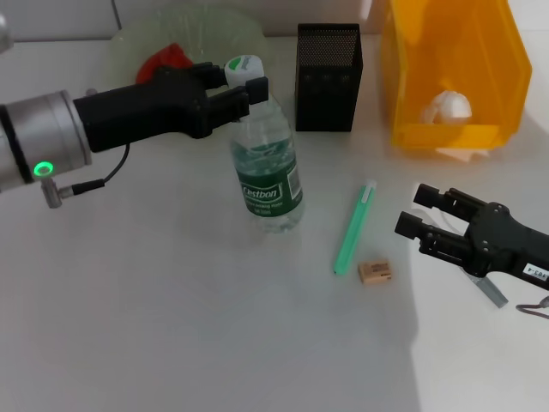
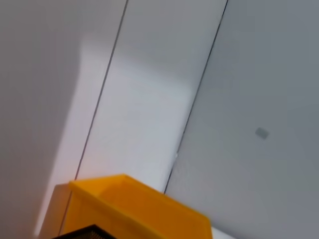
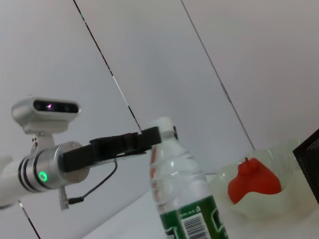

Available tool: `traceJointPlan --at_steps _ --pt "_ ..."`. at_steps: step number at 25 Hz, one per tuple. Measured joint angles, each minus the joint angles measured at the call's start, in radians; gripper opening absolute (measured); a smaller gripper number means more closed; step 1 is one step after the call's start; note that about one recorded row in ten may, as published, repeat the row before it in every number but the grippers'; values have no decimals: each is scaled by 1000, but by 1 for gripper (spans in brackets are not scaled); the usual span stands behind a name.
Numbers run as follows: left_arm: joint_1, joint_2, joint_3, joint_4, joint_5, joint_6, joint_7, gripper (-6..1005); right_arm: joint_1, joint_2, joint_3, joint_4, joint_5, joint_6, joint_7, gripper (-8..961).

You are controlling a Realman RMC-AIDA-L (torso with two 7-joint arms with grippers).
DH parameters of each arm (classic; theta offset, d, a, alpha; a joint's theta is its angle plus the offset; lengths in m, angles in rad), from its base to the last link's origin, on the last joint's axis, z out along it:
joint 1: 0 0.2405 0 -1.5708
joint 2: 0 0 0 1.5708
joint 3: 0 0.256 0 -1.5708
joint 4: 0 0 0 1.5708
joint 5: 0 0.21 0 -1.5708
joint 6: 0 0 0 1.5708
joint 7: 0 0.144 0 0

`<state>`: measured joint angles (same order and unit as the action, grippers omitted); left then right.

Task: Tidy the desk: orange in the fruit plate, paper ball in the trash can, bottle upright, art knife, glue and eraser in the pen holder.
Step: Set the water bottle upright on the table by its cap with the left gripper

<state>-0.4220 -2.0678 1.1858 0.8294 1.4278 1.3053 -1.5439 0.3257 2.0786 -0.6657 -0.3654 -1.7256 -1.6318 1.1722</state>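
The bottle is tilted at mid-table, with a green label and a white cap. My left gripper is shut on its neck just under the cap; the right wrist view shows this too, with the bottle. The orange lies in the fruit plate at the back left. The paper ball is inside the trash can. A green art knife and the eraser lie on the table. My right gripper is open and empty, right of them. No glue shows.
The pen holder stands behind the bottle, between plate and trash can. A grey flat piece pokes out beneath the right gripper. The left wrist view shows the trash can rim and the wall.
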Motion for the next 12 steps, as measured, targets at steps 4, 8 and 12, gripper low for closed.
traceJointPlan --at_steps 4,8,12 --pt "-57 0 -103 -259 -86 123 296 431 5 0 2 5 0 10 0 750" --pt "-66 -6 -129 -409 -154 151 553 433 15 0 2 18 1 10 0 750" --pt "-67 -11 -129 -535 -263 157 787 437 19 1 2 25 1 11 0 749"
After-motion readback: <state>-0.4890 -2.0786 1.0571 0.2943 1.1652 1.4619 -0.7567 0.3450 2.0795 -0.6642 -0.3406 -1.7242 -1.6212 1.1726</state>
